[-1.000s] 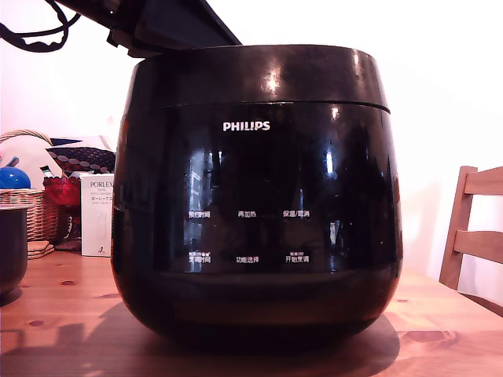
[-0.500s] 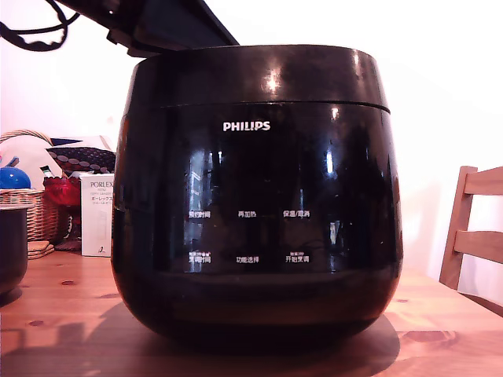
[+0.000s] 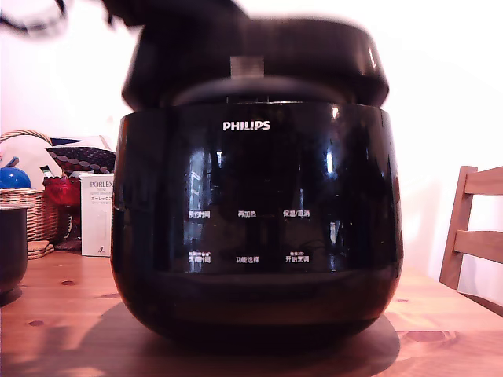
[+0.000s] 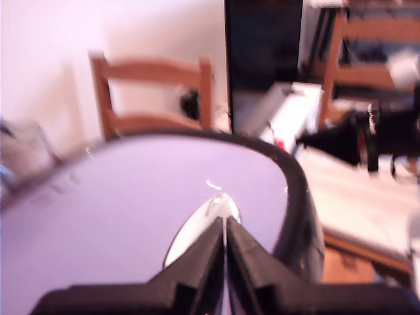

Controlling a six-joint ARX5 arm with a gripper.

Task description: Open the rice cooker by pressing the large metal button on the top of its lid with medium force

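Observation:
The rice cooker (image 3: 255, 228) is a large glossy black pot with a white PHILIPS logo, and it fills the middle of the exterior view. Its lid (image 3: 251, 55) is lifted off the body and motion-blurred. A dark gap and a grey latch piece (image 3: 246, 67) show under its front edge. In the wrist view my gripper (image 4: 224, 224) is shut, its two black fingers pressed together with nothing between them. The fingertips rest at the silver metal button (image 4: 197, 226) on the shiny lid top (image 4: 118, 216). In the exterior view only my blurred dark arm (image 3: 169, 9) shows above the lid.
On the wooden table (image 3: 63, 314), at the exterior view's left, stand a wicker basket (image 3: 31, 212), a white box (image 3: 96, 216) and a small dark pot (image 3: 11, 247). A wooden chair (image 3: 475, 228) stands at the right. Another chair (image 4: 154, 92) shows beyond the lid.
The lid was closed flush on the body in both earlier frames. Now it has sprung upward, opening a gap at the front. The arm above it is blurred with motion.

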